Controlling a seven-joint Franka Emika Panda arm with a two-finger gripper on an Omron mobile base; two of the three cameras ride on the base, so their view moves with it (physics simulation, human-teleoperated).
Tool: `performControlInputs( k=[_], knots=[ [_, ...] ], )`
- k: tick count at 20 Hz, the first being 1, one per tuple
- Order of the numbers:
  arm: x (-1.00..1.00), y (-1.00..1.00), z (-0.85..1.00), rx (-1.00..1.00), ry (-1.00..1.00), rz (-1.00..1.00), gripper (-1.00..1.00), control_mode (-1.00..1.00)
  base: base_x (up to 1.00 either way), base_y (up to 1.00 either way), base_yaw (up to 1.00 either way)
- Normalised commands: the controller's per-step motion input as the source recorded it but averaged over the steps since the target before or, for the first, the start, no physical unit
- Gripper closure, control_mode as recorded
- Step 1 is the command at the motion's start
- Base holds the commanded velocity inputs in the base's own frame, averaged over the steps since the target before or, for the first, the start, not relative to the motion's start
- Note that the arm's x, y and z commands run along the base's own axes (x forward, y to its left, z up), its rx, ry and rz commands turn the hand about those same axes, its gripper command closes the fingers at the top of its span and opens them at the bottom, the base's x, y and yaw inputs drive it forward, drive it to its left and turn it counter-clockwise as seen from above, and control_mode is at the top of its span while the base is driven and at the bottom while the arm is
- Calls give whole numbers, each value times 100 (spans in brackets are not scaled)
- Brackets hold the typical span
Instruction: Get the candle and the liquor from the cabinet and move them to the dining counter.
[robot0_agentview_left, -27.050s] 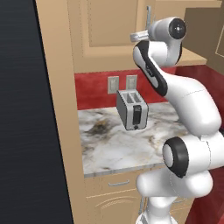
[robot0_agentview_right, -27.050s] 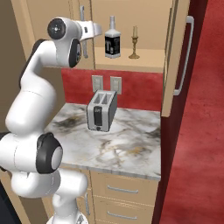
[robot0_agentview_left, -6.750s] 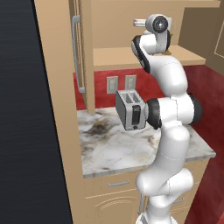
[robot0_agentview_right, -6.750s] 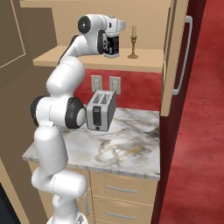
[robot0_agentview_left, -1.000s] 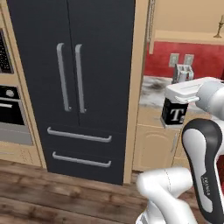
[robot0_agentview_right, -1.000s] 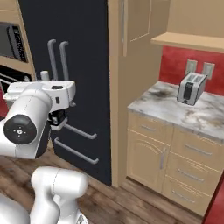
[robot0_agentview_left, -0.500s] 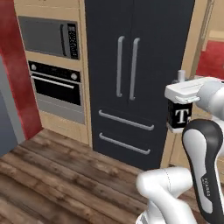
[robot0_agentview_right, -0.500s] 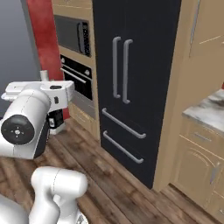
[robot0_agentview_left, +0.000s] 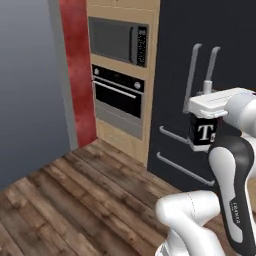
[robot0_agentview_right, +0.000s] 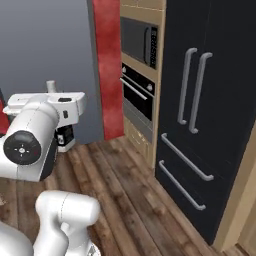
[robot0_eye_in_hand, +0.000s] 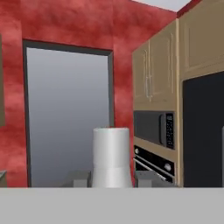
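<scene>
The gripper (robot0_agentview_left: 206, 116) is closed on the liquor (robot0_agentview_left: 204, 132) and holds it up in the air, close to the robot's own arm. In the left base view the black bottle hangs under the white hand with its big white "T" facing out. In the right base view the bottle (robot0_agentview_right: 64, 136) peeks out from behind the white hand, and its pale neck sticks up above the hand. In the hand view the pale neck (robot0_eye_in_hand: 112, 156) stands right in the middle, with a fingertip (robot0_eye_in_hand: 78, 178) on each side of it.

So one part of the job looks half done. The liquor is out of the cabinet, but it is not set down yet. I think the robot is carrying it across the room.

Under the robot is a brown wood floor (robot0_agentview_left: 75, 200). Past that stands a big black fridge (robot0_agentview_right: 210, 100) with long silver handles. Next to it is a tan wall unit with an oven (robot0_agentview_left: 119, 97) and a microwave (robot0_agentview_left: 119, 40) above it. Farther off is a red wall (robot0_agentview_right: 107, 65) and a grey opening (robot0_eye_in_hand: 68, 113) like a doorway.

From here I cannot tell where the dining counter is, so the bottle may have some way to go. The candle is the other thing to bring. My guess is that it has to be fetched after the bottle is put down.
</scene>
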Motion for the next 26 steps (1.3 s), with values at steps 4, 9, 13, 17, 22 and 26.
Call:
performControlInputs(
  k=[4,9,13,17,22,26],
  knots=[
    [0,0,0,0,0,0,100,100,-25,52,47],
    [0,0,0,0,0,0,100,100,-23,47,47],
    [0,0,0,0,0,0,100,100,-22,48,47],
    [0,0,0,0,0,0,100,100,-21,55,47],
    [0,0,0,0,0,0,100,100,-18,51,49],
    [0,0,0,0,0,0,100,100,-14,44,51]
  ],
)
